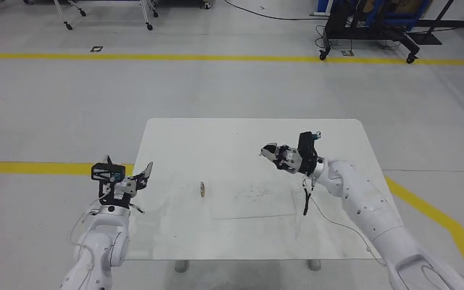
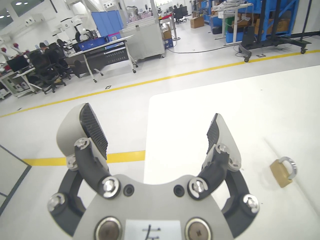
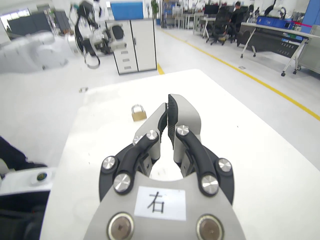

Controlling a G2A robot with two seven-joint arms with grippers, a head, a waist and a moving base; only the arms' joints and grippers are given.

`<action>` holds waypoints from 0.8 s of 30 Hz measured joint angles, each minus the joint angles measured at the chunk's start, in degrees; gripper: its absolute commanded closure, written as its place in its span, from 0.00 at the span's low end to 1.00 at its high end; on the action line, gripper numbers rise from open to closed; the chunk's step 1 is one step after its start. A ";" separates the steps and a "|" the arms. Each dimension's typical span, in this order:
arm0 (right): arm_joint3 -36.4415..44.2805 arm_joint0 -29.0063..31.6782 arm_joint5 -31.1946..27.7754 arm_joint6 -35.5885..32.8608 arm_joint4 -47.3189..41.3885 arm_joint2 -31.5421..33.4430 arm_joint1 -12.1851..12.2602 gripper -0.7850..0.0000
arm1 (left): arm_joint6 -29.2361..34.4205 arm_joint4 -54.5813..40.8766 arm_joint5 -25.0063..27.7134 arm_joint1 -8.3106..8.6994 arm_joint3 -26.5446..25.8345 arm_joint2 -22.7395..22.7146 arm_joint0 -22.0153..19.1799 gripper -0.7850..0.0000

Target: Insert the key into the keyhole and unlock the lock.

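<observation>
While upright on the table (image 1: 326,145), lock (image 1: 203,190) shackle-up.

One brass lock (image 1: 203,190); one white table (image 1: 217,145).

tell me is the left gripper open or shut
Open. The left gripper has its fingers spread wide apart with nothing between them.

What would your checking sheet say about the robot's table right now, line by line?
Surface: white table, faint specks near its middle.
Job's things: brass padlock on the table, between the two arms.
Clutter: nothing seen.
Grippers: left gripper open, at the table's left edge; right gripper shut, over the table.
Cables: black cable hanging near the right gripper.
Surroundings: yellow floor lines, dark wheeled stand, blue shelving.
</observation>
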State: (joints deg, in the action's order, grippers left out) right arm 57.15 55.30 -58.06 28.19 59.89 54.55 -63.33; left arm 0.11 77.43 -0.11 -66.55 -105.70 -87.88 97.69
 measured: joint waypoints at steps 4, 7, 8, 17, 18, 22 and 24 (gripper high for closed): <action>-1.69 -1.18 0.06 1.13 -9.05 -3.23 -0.69 1.00 | 7.71 -14.31 4.21 -0.47 -0.23 1.95 -3.93 0.00; -1.80 -1.73 0.06 0.81 -11.74 -4.77 -0.69 1.00 | 8.37 -16.07 4.94 -0.48 -0.30 2.07 -4.12 0.00; -1.79 -1.73 0.06 0.80 -11.74 -4.77 -0.68 1.00 | 8.10 -15.56 4.92 -0.47 -0.30 2.05 -4.06 0.00; -0.71 -0.63 0.08 0.03 -14.02 -5.26 -1.04 1.00 | 9.45 -24.31 10.39 -0.77 0.62 2.09 -3.87 0.00; -0.43 -0.16 0.07 -1.05 -17.08 -5.95 -1.40 1.00 | 11.77 -30.60 13.46 -0.78 1.42 1.76 -4.43 0.00; -0.20 -0.53 0.06 -6.16 -30.32 -9.25 -2.89 1.00 | 24.01 -54.77 21.77 -0.80 6.36 2.55 -9.27 0.00; -0.61 -1.29 0.06 -9.10 -37.98 -11.04 -3.63 1.00 | 30.78 -66.47 23.14 -0.91 10.24 4.02 -13.44 0.00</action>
State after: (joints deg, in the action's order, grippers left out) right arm 56.54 54.00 -58.00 19.10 21.91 43.51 -66.97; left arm 30.89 10.95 23.04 -67.47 -95.46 -83.85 84.25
